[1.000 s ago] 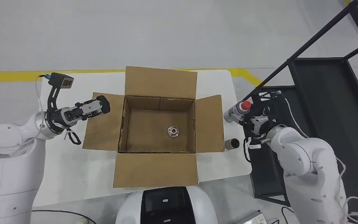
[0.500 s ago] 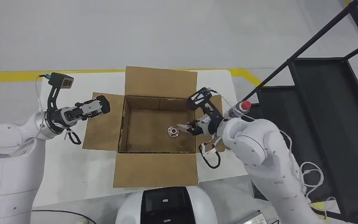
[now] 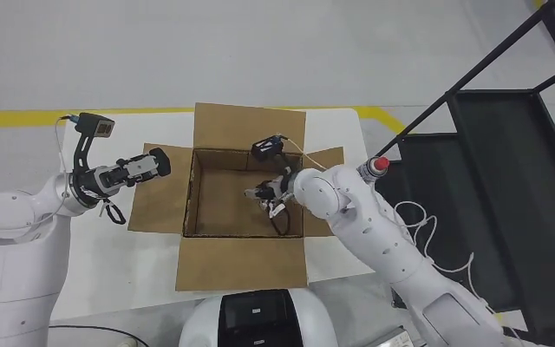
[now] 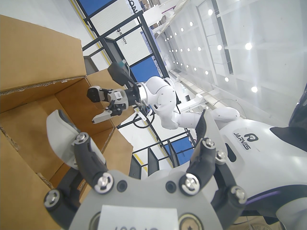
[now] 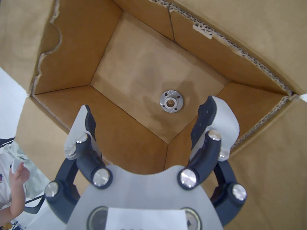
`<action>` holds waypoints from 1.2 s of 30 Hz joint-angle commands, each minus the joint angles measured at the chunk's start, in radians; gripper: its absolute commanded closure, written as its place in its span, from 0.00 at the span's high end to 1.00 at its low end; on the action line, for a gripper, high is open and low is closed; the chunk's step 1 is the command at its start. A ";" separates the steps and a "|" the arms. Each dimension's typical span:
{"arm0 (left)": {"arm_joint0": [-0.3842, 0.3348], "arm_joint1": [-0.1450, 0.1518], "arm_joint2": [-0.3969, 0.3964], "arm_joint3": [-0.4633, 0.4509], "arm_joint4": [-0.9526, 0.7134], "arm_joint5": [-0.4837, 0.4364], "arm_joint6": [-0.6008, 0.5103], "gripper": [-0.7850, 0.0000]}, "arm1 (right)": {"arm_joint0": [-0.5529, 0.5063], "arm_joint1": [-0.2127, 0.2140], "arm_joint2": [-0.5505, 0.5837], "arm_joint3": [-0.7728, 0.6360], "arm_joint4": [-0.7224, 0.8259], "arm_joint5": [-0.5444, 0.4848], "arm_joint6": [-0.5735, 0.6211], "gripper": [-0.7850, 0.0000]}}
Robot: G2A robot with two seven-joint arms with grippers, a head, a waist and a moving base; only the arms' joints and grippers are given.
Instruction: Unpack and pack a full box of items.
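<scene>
At the near side, the near flap [image 3: 241, 263] of the open brown corrugated cardboard box [image 3: 201, 201] is seen folded out flat on the white table [image 3: 113, 260].

Past it, on the box floor, one small round silver metal flange [image 5: 171, 101] is seen. It is lying flat, with a central bore and a few small bolt holes around it. Being a disc, it has no long axis; its bore is judged to point straight up. It is judged to sit right of the floor's centre, apart from all four walls.

The right gripper [image 5: 148, 107] is held above the box opening, its fingers spread wide and nothing held between them. The flange is found below it, between the lines of the two fingers and somewhat closer to one of them. A descent with a slight sideways correction is judged to be needed, so that the rim is caught from both sides.

The left gripper [image 3: 156, 163] is placed over the left flap, well apart from the flange, its fingers parted and empty. The right arm is therefore judged much the nearer.

Farthest off, the far flap [image 3: 249, 126] is seen laid back.
</scene>
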 commanded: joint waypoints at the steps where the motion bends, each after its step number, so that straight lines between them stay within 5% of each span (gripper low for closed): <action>1: 0.000 0.000 0.000 0.000 0.000 0.000 0.000 1.00 | 0.013 -0.008 -0.035 0.042 -0.026 0.011 -0.010 1.00; 36: 0.000 0.000 0.000 0.000 0.000 0.000 0.000 1.00 | 0.043 -0.024 -0.086 0.103 -0.062 0.030 -0.028 1.00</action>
